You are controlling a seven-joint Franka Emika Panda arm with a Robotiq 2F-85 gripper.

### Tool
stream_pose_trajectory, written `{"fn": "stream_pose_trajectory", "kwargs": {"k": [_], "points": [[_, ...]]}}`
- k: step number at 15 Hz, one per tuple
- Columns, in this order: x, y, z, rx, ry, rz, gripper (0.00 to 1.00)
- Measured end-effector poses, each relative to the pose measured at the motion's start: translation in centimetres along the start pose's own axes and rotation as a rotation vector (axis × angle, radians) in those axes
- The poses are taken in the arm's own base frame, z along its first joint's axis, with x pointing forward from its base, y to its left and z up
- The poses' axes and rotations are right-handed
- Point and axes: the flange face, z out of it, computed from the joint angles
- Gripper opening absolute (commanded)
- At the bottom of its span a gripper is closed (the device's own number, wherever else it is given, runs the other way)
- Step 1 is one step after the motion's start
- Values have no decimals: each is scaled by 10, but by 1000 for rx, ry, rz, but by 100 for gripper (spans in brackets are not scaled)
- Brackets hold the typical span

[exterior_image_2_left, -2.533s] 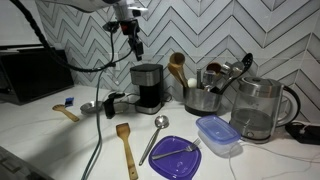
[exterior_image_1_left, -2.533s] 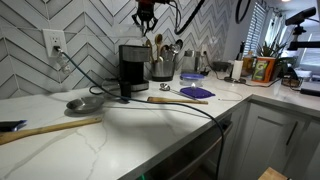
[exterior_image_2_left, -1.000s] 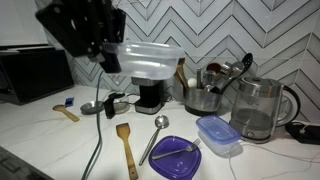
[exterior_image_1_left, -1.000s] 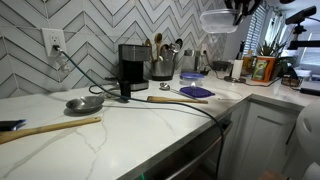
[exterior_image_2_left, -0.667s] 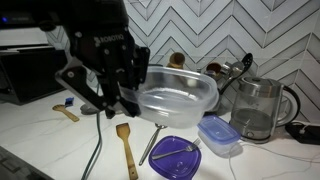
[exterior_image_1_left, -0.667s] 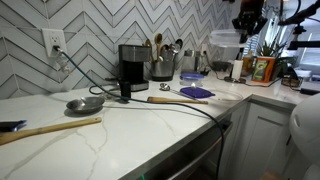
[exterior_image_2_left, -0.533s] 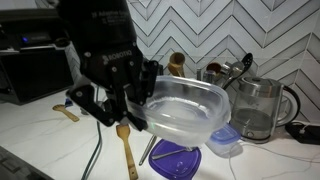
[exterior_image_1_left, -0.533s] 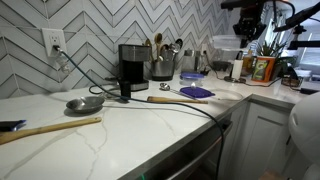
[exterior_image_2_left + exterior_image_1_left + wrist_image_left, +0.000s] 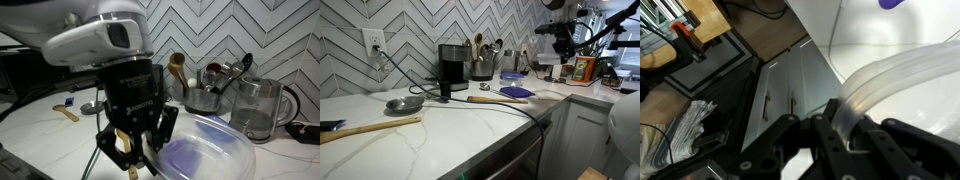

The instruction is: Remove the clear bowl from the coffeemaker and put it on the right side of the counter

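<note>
In an exterior view the arm fills the middle of the frame, and its gripper hangs low at centre. It holds the clear bowl, which spreads out toward the lower right with a purple tint showing through its bottom. The wrist view shows the grip up close. The dark fingers at the bottom of the frame are closed on the thick rim of the clear bowl, jaws pinching it, and the rim curves away to the right edge. Behind the bowl in that view the white counter takes up the upper right. White cabinet doors run down the middle, and a wooden floor sits in the upper left. In the exterior view from the far end of the counter, the coffeemaker stands at centre against the zigzag tile wall, well apart from the gripper in the upper right. The bowl itself is too faint to make out there. A steel utensil crock stands just beside the coffeemaker. A purple lid lies right of centre, and a wooden spoon lies in the lower left. In the other exterior view a glass kettle stands at the right behind the bowl.
</note>
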Motion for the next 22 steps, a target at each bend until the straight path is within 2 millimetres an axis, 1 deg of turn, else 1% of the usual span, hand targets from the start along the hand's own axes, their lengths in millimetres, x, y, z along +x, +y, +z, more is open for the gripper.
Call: {"fn": "stream_pose_trajectory", "kwargs": {"k": [2,7,8,11,13,16,20,22], "points": [[-2,-3,7,-10,3,1,7],[-2,-4,7,-9,4,4,7],[-2,-4,6,-9,4,4,2],[-2,-4,7,-9,3,3,2],[1,-7,11,-10,1,9,2],[14,-22,29,8,-3,41,2],[37,-52,69,56,2,103,2],[46,-67,90,84,5,120,2]]}}
